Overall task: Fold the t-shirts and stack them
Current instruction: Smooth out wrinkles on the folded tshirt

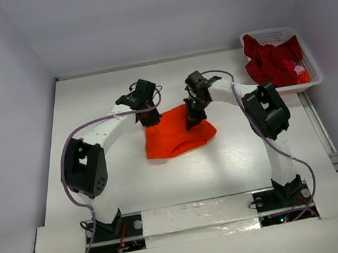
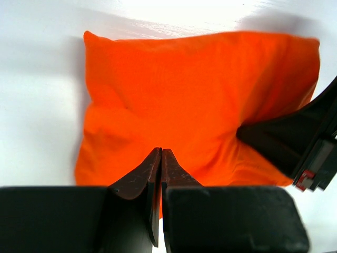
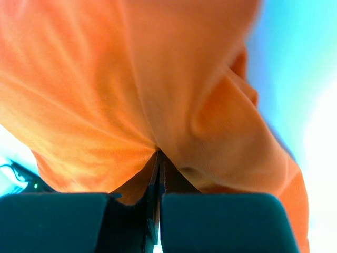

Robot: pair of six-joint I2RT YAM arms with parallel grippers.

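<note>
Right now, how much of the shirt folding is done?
Nothing looks finished: no folded stack shows anywhere. In hand: the orange t-shirt lies bunched on the table, with the right fingers shut on its cloth and the left fingers shut above its edge, not pinching it. Left to do: fold it, then the dark red t-shirts heaped in the white basket.
</note>
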